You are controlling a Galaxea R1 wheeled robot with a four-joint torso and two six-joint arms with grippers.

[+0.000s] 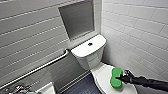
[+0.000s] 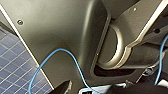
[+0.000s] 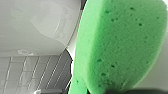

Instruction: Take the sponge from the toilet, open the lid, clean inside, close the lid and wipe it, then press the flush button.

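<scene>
Your right pincer (image 1: 122, 77) is clamped on the sponge (image 1: 115, 78), over the closed lid (image 1: 102, 75) (contact with it can't be judged).

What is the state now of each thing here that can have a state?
lid: closed, down over the bowl.
sponge: clamped in the right pincer, over the lid.
flush button: free, nothing touching it.
</scene>
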